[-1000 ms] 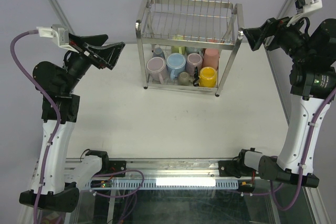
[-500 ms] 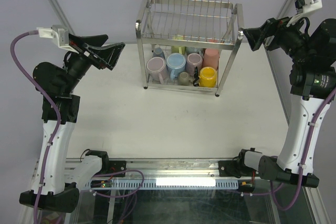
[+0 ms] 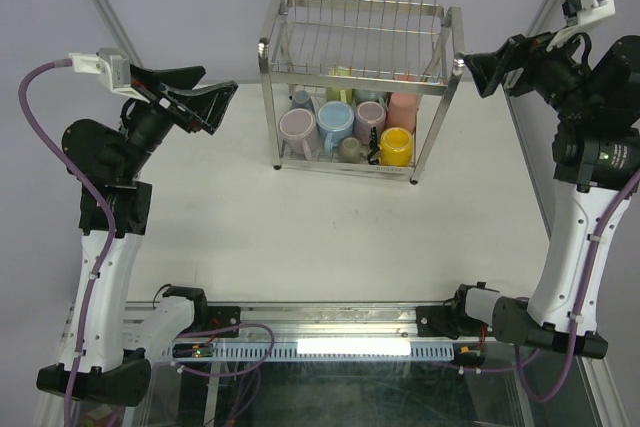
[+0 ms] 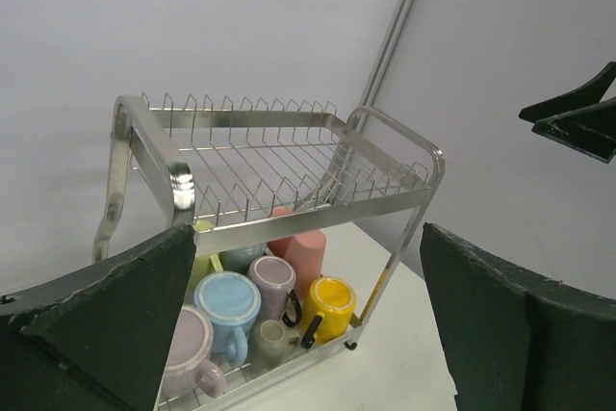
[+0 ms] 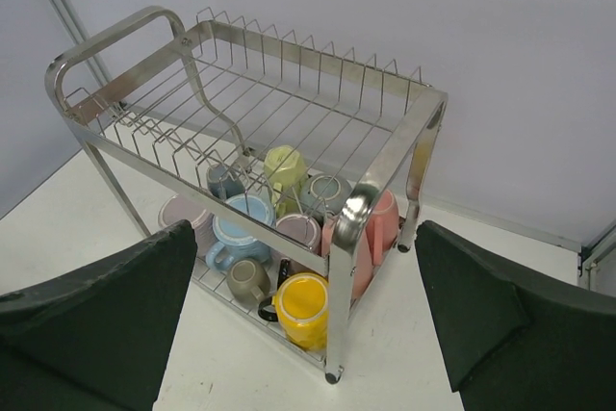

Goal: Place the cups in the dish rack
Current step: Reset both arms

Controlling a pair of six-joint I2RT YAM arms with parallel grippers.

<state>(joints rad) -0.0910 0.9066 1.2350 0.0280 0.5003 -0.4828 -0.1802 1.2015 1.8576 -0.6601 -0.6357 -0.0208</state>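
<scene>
You are holding the black left gripper (image 3: 222,107) and right gripper (image 3: 472,77) wide open and empty, flanking the shiny 2-tier steel wire dish rack (image 3: 268,87), the right nearer, while the mixed-colour handled ceramic mugs (image 3: 335,125) are sitting in its lower tier.

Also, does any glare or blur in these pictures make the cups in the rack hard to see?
Top external view: even light, sharp; only the white light strip at the near edge is blown out. Left wrist view: bright glints on the dish rack frame, cups clear. Right wrist view: sharp, one glint on the rack's front post.
</scene>
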